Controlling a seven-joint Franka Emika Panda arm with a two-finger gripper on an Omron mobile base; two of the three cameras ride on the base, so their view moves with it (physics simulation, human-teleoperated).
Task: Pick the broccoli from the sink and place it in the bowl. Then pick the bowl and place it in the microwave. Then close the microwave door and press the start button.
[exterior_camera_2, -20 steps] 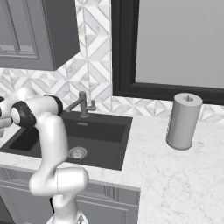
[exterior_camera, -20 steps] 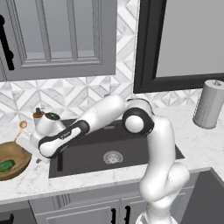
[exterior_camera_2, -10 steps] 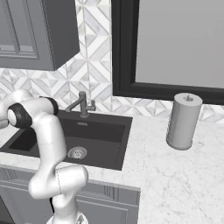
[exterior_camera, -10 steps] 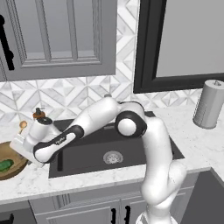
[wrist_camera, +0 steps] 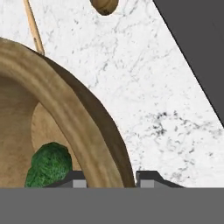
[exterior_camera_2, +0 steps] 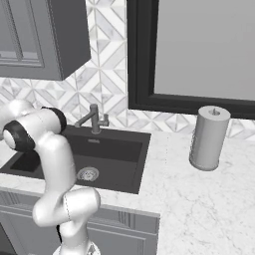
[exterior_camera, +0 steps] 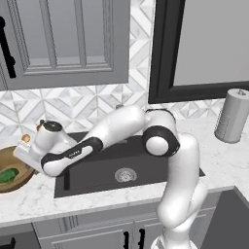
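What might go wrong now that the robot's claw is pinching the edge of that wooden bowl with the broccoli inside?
The gripper straddles just one side of the bowl rim, so on lifting the bowl might tilt or slip from the fingers. If it tilts, the loose broccoli inside could roll out onto the counter. A thin wooden spoon lies close beside the bowl and could get knocked as the bowl moves.

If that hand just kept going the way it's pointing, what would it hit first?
Most likely the thick rim of the wooden bowl: the hand straddles it, one fingertip inside near the broccoli, one outside over the marble counter. Whether the fingertips already touch the rim is unclear.
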